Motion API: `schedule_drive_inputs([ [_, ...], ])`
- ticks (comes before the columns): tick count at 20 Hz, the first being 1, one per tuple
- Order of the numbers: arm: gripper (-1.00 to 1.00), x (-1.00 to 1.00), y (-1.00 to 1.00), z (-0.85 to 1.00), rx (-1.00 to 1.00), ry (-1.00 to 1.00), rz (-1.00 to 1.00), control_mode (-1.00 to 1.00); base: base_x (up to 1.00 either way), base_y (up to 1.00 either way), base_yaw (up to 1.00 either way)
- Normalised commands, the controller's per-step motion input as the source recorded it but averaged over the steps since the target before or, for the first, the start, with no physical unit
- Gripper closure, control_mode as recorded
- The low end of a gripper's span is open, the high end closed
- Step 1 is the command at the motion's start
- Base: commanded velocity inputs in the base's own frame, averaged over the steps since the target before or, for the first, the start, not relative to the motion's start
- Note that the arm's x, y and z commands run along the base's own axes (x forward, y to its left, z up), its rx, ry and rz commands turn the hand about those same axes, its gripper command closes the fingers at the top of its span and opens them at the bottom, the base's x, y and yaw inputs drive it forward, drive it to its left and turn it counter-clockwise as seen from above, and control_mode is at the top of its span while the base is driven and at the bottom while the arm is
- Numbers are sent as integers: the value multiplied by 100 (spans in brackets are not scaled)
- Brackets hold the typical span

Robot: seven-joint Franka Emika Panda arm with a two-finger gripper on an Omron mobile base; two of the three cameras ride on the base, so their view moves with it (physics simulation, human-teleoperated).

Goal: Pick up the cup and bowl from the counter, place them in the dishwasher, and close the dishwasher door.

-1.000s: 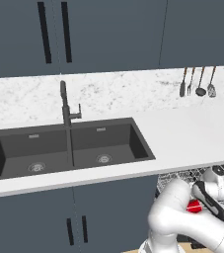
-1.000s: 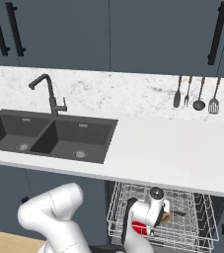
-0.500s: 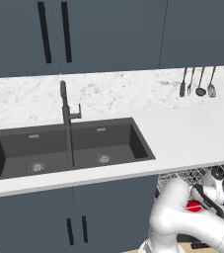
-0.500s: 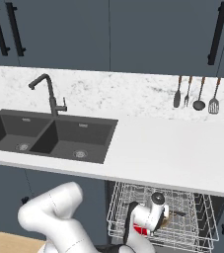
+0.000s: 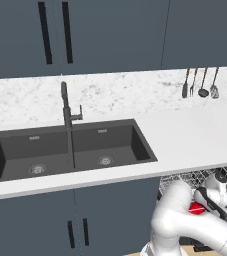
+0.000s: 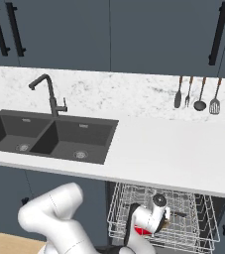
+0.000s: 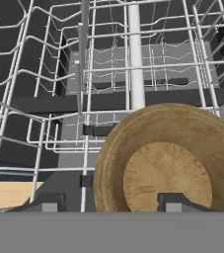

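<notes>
The jaws are seen spread apart in the hand view, one dark fingertip [image 7: 49, 205] at the lower left clear of the bowl [image 7: 168, 158], the other [image 7: 175, 201] over the bowl's inside; whether the bowl is gripped or released cannot be told. The bowl, golden-brown like wood, is shown with its open inside facing the camera, inside the silver wire rack [image 7: 59, 99] of the dishwasher [image 6: 203, 208]. In the right base view the gripper [image 6: 156, 223] is found low in the pulled-out rack, below the front edge of the white counter [image 6: 173, 154]. On the counter to the left, the black double sink [image 5: 70, 150] with its dark tap [image 5: 66, 105] is set. Four utensils [image 6: 197, 94] are hung on the marble backsplash at the far right
</notes>
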Motion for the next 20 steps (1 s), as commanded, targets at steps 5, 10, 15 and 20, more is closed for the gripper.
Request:
schedule_drive_inputs([
  [5, -100, 0, 0, 1, 0, 1, 0, -100, 0, 0, 0],
  [10, -100, -6, 0, 15, -1, -1, -8, -100, 0, 0, 0],
  [15, -100, -15, -3, 68, -1, 0, -7, -100, 0, 0, 0],
  [20, -100, -73, -9, 92, 3, 0, -4, -100, 0, 0, 0],
])
